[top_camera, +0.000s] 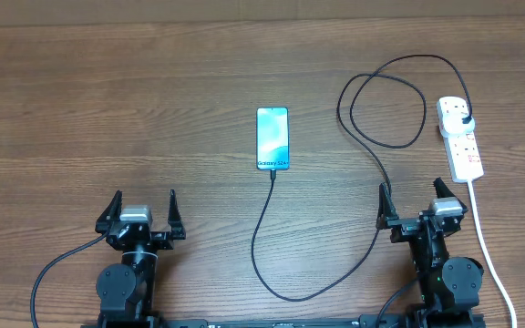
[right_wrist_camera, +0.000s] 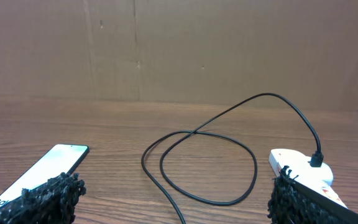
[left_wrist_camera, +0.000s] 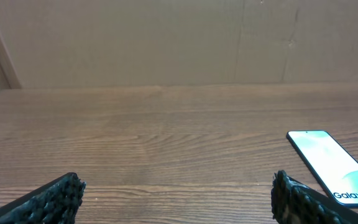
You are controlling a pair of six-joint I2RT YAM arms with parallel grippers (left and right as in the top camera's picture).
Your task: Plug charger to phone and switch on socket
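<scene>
Both arms sat parked at the near edge of the table, neither engaged with anything. The left gripper stood at roughly 7 o'clock from table centre, jaws spread fully wide and empty; the right gripper at about 4 o'clock, likewise wide open and holding nothing. The phone lay flat near centre, cyan screen up, its lettered end pointing toward the arms at 6 o'clock — presumably so the charging port faced the robot. The charger ran from just below that end, its connector tip near or at the port (whether seated or merely just beside it could not be told from overhead), swept down in a wide curve toward 5 o'clock, rose past the right gripper, looped once at about 1 o'clock, and ended in the black plug already seated in the socket. The socket lay at 3 o'clock, within the right arm's side, its white cord trailing off the near edge. Judgement: the mains end was prepared — remaining work was the phone-end connection and the switch, which the layout splits naturally between the two arms.
</scene>
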